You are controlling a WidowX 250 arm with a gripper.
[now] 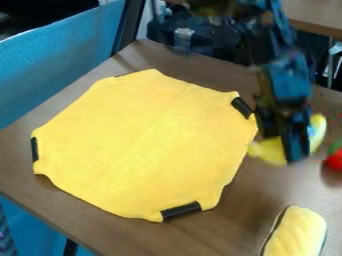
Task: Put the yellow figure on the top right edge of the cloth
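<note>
Right, the hand hangs over the worktop at the right of the frame, just beside the cloth's right edge. Whether it is wide, narrow or holding anything, I cannot tell. The yellow figure is at the hand, partly hidden by it, with yellow showing on both sides; its left end lies close by the edge of the cloth, touching or not I can't say. That cloth, yellow too, spreads across the middle and left, dark strips at its edge. A red thing sits at the right border, and a pale yellow piece at lower right.
</note>
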